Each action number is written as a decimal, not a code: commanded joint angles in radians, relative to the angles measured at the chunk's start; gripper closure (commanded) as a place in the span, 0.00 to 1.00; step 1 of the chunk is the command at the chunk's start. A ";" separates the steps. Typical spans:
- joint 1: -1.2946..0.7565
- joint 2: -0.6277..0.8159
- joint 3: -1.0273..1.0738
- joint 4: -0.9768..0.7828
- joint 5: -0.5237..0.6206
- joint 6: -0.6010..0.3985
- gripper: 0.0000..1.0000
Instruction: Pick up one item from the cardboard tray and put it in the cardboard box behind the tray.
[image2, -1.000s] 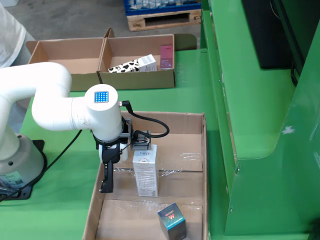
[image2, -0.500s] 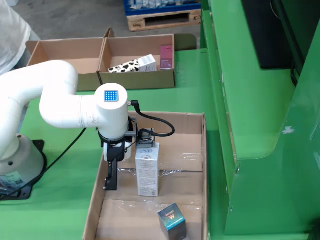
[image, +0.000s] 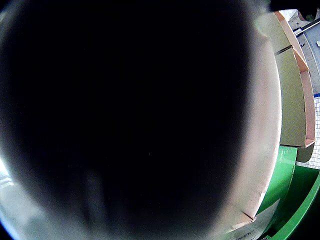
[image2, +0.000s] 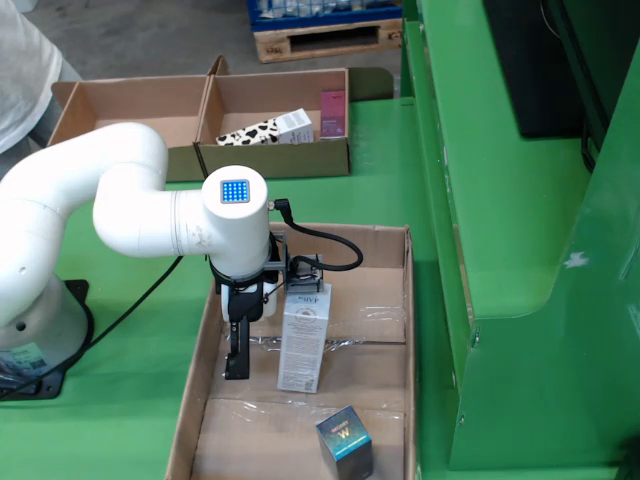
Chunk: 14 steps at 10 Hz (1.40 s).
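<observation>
In the fixed view the white arm (image2: 120, 215) reaches in from nine o'clock over the cardboard tray (image2: 385, 300), which lies on the green table (image2: 380, 195). Its pincer (image2: 268, 330) hangs at the tray's middle: one dark finger (image2: 237, 350) points down at the nine o'clock side of a tall white carton (image2: 304, 338), with a clear gap between them. The other finger is hidden behind the carton, so I cannot tell whether the pincer is spread free or pinching the carton. The carton stands on end, leaning slightly, its foot seeming to rest on the tray floor beside a strip of clear tape. A black cable loops from the wrist over the carton's top.

At six o'clock in the tray sits a small dark teal box (image2: 345, 442), well apart from the carton.

Beyond the tray, toward twelve o'clock, stands a two-compartment cardboard box (image2: 275, 158). Its right compartment holds a cow-patterned carton (image2: 265, 130) lying flat and a pink packet (image2: 333, 112) upright against the right-hand wall.

The pincer-mounted view is almost wholly black, blocked by something close; only cardboard walls (image: 292, 90) and green surface show at its three o'clock edge.
</observation>
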 joint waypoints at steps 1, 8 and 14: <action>-0.006 -0.003 0.365 -0.015 -0.009 0.008 0.00; 0.010 0.012 0.365 0.039 -0.017 0.031 0.00; 0.010 0.012 0.365 0.039 -0.017 0.031 0.00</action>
